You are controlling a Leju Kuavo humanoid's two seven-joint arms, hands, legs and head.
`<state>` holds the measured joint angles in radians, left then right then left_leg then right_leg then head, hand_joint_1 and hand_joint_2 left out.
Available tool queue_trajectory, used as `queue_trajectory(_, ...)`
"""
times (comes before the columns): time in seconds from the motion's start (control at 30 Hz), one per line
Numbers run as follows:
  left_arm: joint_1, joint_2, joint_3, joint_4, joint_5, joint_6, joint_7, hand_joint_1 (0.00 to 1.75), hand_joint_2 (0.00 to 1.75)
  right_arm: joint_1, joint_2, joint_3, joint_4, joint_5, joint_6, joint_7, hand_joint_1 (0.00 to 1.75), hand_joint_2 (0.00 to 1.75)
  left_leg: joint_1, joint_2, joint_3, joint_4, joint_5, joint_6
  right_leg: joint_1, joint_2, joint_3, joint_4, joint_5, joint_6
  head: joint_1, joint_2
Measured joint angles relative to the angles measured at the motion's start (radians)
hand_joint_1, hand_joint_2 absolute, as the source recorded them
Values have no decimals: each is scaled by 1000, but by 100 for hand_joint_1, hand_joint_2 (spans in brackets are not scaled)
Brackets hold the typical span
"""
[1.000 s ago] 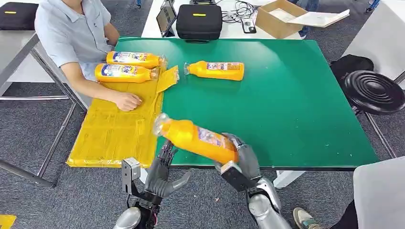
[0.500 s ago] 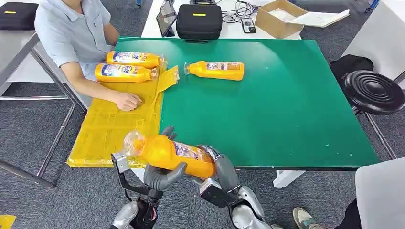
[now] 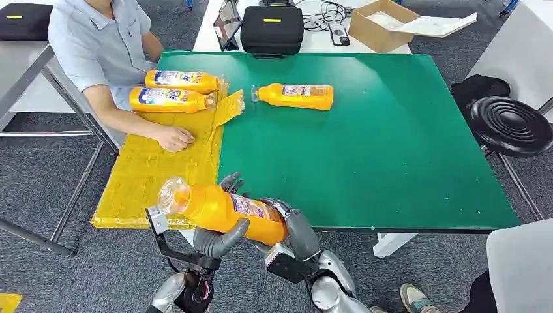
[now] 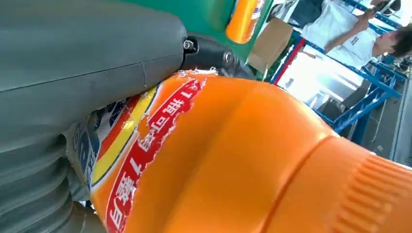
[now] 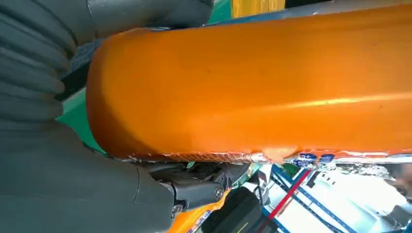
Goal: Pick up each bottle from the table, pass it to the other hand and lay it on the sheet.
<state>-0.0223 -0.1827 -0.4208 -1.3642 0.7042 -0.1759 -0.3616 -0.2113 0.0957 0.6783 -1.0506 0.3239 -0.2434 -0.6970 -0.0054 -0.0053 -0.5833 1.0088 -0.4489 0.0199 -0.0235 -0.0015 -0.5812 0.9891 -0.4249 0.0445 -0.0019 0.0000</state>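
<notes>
Bottle held tilted over the near table edge, cap end pointing left toward the yellow sheet. Right robot hand grips its base end; left robot hand wraps the middle from below, thumb across the front. Two bottles lie on the sheet's far end, another bottle on the table's far left.

Head view looks down; both wrist views hug the orange bottle.
</notes>
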Motion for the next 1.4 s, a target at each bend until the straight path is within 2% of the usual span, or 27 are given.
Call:
queue_trajectory(0.03,0,0,0,0,0,-1,-1,175,175,-1,0,1,1,0,0,0,143,175,0,0,0,0,0,0,0,0,0,0,0,0,0,0)
queue_trajectory(0.07,0,0,1,0,0,-1,-1,175,175,-3,0,2,3,0,0,0,44,175,0,0,0,0,0,0,0,0,0,0,0,0,0,0)
queue_trajectory(0.1,0,0,1,0,0,-1,-1,175,175,-4,0,4,5,0,1,0,0,175,0,0,0,0,0,0,0,0,0,0,0,0,0,0)
queue_trajectory(0.5,-3,0,25,0,19,2,3,175,175,-5,5,18,19,-11,56,-1,0,175,0,0,0,0,0,0,0,0,0,0,0,0,0,0)
queue_trajectory(0.53,-3,0,26,0,19,2,3,175,175,-5,5,19,20,-11,56,-1,0,0,0,0,0,0,0,0,0,0,0,0,0,0,0,0)
queue_trajectory(0.83,-5,0,57,11,87,13,56,175,175,9,5,16,5,-37,50,-1,0,0,0,0,0,0,0,0,0,0,-1,0,0,0,0,0)
queue_trajectory(1.0,-12,2,106,32,21,84,26,175,175,50,-5,-30,-40,-53,28,-1,0,0,0,0,0,0,0,0,0,0,-1,0,0,0,0,0)
queue_trajectory(1.1,-14,9,145,36,-80,208,-13,175,175,83,-20,-72,-82,-54,5,-1,0,0,0,0,0,0,0,0,0,0,-1,0,0,0,0,0)
queue_trajectory(1.23,-24,21,204,36,-366,526,-118,175,175,136,-36,-124,-150,-32,-26,-1,0,0,0,0,-1,0,0,0,0,0,-1,0,0,0,0,0)
queue_trajectory(1.4,-35,31,267,26,-505,645,-159,175,175,179,-51,-155,-248,-26,-91,-1,0,0,0,0,-1,0,0,0,0,0,-1,0,0,0,0,0)
